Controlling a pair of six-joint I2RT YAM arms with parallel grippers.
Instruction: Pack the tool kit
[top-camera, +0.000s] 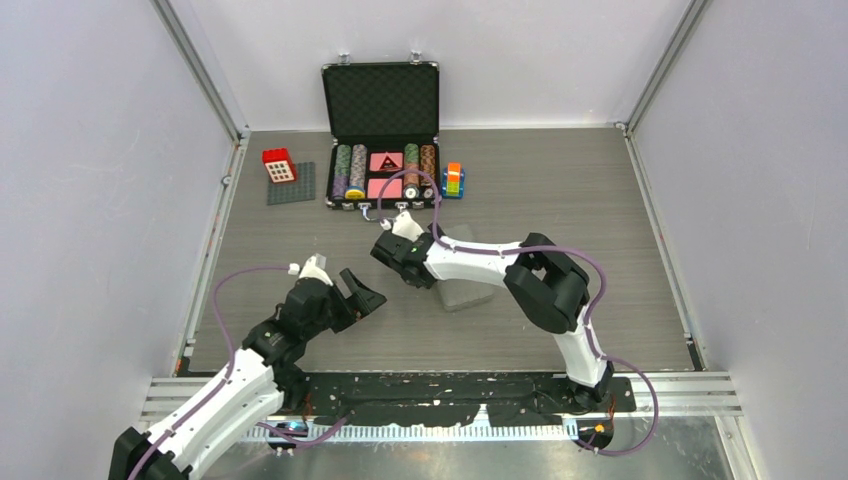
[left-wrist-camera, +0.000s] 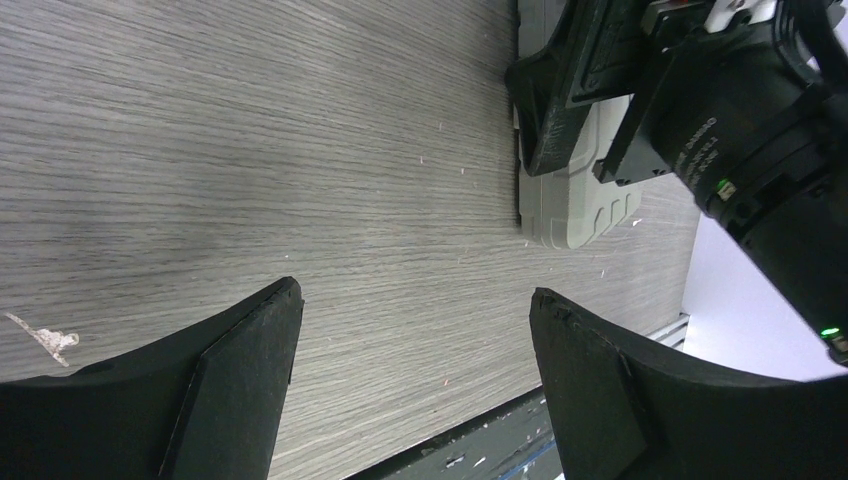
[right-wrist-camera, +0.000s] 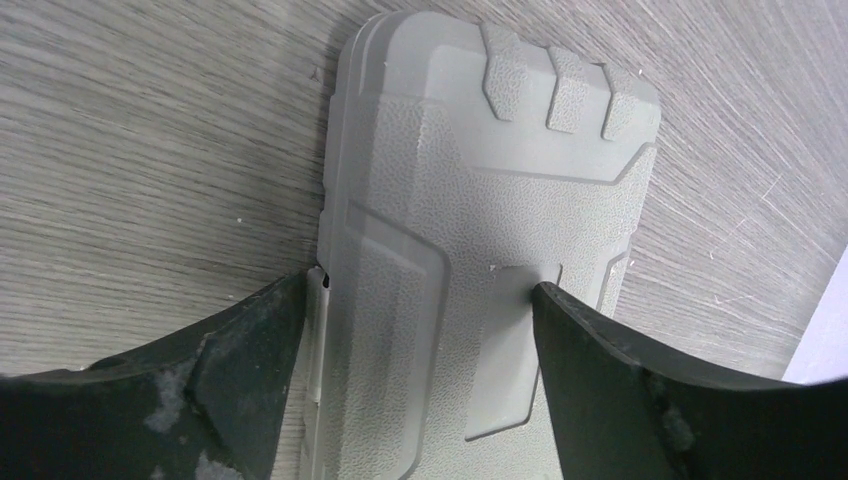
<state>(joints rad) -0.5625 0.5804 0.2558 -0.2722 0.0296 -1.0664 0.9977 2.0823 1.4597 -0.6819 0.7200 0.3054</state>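
Note:
The tool kit case (top-camera: 467, 292) is small, flat, grey and shut, and lies on the table under the right arm. It also shows in the right wrist view (right-wrist-camera: 500, 180) and the left wrist view (left-wrist-camera: 575, 205). My right gripper (top-camera: 405, 268) is open just above its middle, with one finger at the case's left edge and the other over the lid. My left gripper (top-camera: 365, 290) is open and empty over bare table (left-wrist-camera: 415, 300), left of the case. No red-and-black tools are in view.
An open black case with poker chips (top-camera: 380, 130) stands at the back. A red block (top-camera: 279, 165) on a dark baseplate (top-camera: 298, 192) is to its left. A coloured brick stack (top-camera: 454, 180) is to its right. The table's front edge (left-wrist-camera: 480, 425) is near my left fingers.

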